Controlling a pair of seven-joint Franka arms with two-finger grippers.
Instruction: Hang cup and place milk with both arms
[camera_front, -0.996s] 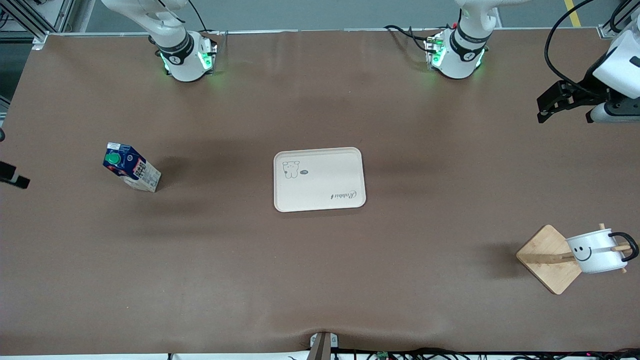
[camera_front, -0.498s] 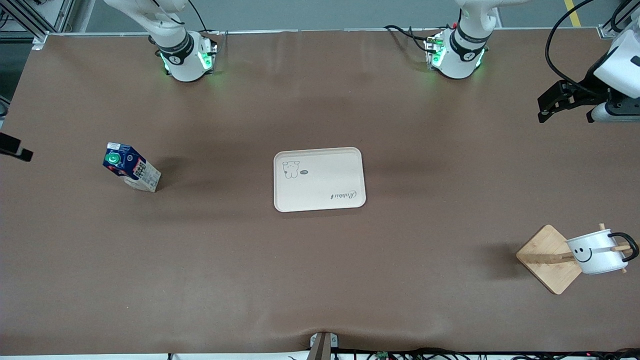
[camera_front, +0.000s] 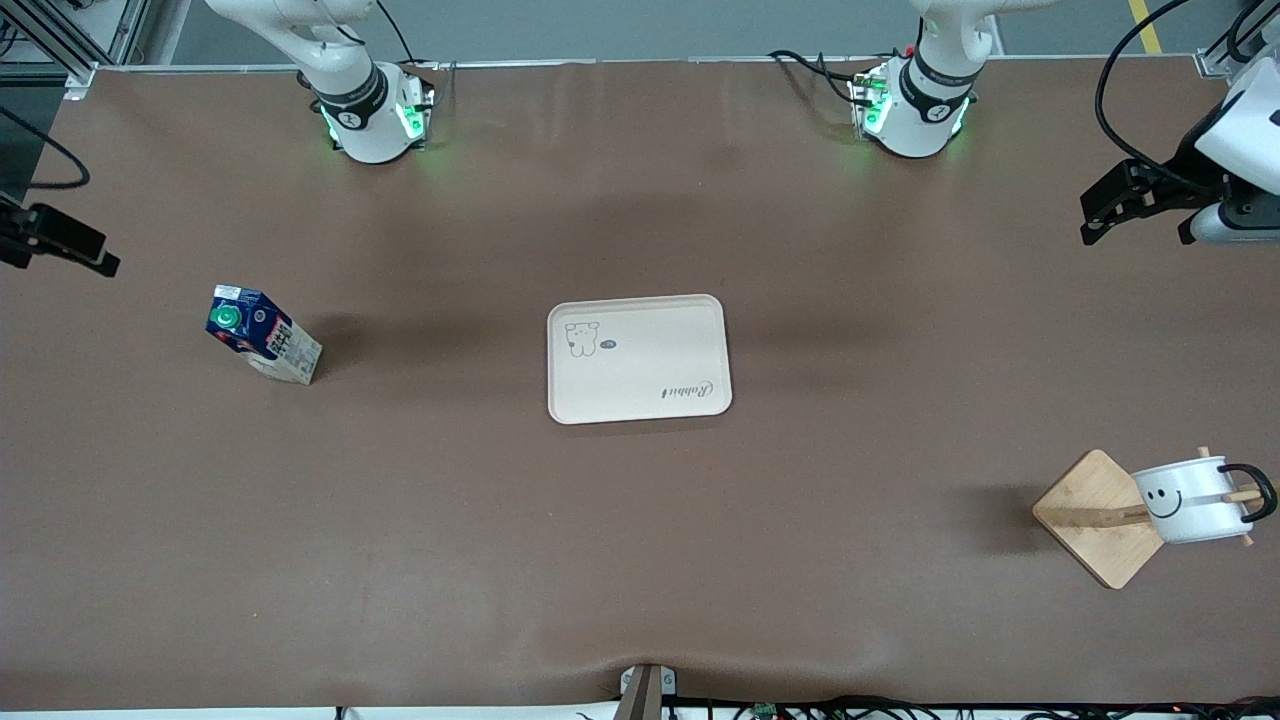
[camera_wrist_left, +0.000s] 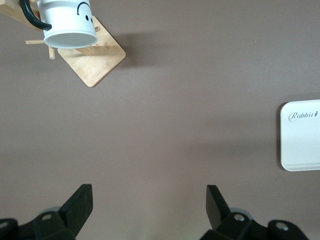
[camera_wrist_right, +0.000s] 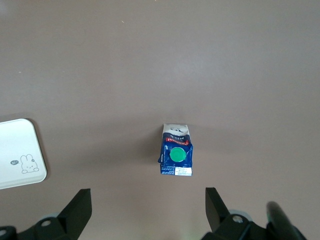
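The small white enamel mug with the black smiley face (camera_front: 1192, 500) already hangs by its thin black loop handle on a peg of the pale wooden rack with the square base (camera_front: 1098, 518), at the left arm's end of the table and nearer the front camera than the cream rectangular tray with the rabbit print (camera_front: 639, 358). What is left, as I judge it, is the small milk carton with the dark blue top and round green cap (camera_front: 262, 347), which stands upright on the brown tabletop (camera_front: 640, 560) toward the right arm's end, well apart from the tray. The right gripper (camera_wrist_right: 148, 207) hangs high, almost straight over it, fingers spread wide and empty; in the right wrist view the green cap sits between the two fingertips' lines, so a plain descent should straddle it. The left gripper (camera_wrist_left: 149, 205), equally wide open and empty, waits above bare table near its own end.
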